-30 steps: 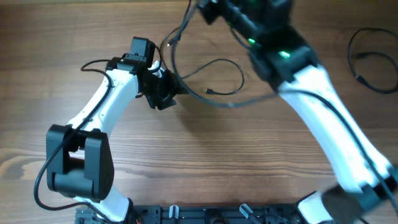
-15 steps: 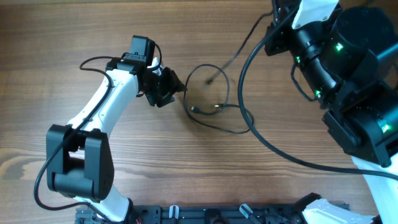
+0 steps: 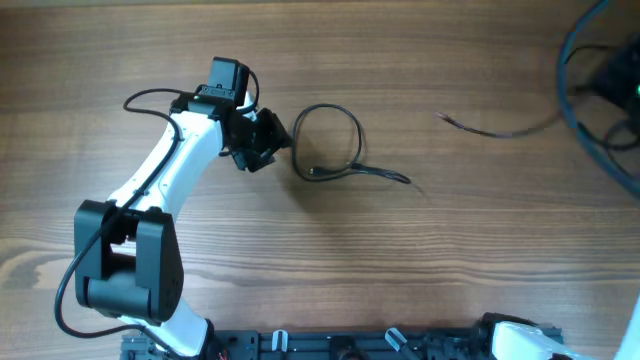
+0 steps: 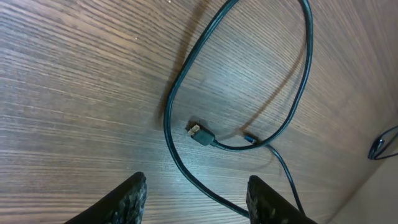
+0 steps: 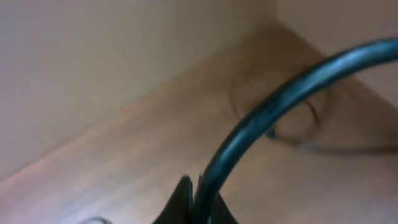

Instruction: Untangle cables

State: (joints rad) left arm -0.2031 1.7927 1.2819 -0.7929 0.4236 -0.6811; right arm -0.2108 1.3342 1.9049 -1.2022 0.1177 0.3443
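A thin black cable lies in a loose loop on the wooden table, its plug end inside the loop. My left gripper sits just left of the loop. In the left wrist view the left gripper is open and empty, with the loop and its plug lying ahead and one strand running between the fingers. My right gripper is shut on a second black cable and holds it high. That cable's free end trails blurred at the right of the overhead view.
The right arm is mostly out of the overhead view; only a dark blur shows at the right edge. Another thin cable lies at the far right of the left wrist view. The left arm spans the left side.
The right arm swung from the table's centre to the far right, pulling one cable away from the loop. The loop settled next to the left gripper, which stayed put.
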